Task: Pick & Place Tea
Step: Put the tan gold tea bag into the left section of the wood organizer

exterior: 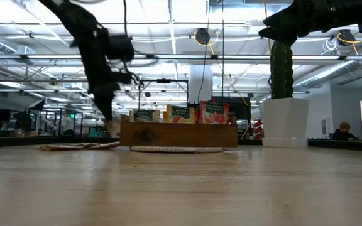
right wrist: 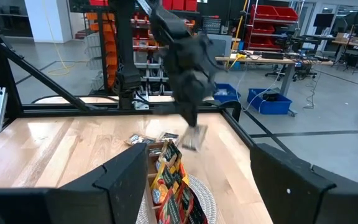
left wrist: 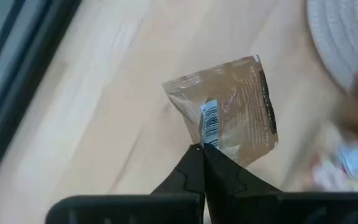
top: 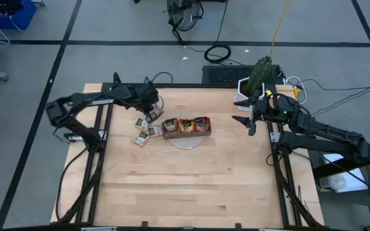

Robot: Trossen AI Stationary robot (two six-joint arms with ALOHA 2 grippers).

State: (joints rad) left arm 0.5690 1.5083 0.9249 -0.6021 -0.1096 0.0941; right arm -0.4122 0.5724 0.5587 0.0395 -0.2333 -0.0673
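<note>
My left gripper (left wrist: 202, 149) is shut on a pale beige tea sachet with a dark label (left wrist: 232, 102), just left of the brown wooden tray (top: 186, 126). The tray stands on a round white mat and holds upright beige, orange-yellow and red sachets (exterior: 181, 114). A few more sachets (top: 143, 135) lie flat on the table left of the tray. Far off at the table's right edge, my right gripper (top: 244, 110) hangs high and open, holding nothing. My left gripper pinches the beige sachet at one edge beside its barcode (left wrist: 210, 138), between the two fingertips. The fingers come from above, slanting steeply down. The sachet hangs tilted below the fingers (right wrist: 193, 138), clear of the table.
A cactus in a white pot (top: 257, 80) stands at the far right corner, close to my right arm. The round white mat (top: 186, 144) sticks out from under the tray. The near half of the wooden table (top: 191, 186) is bare.
</note>
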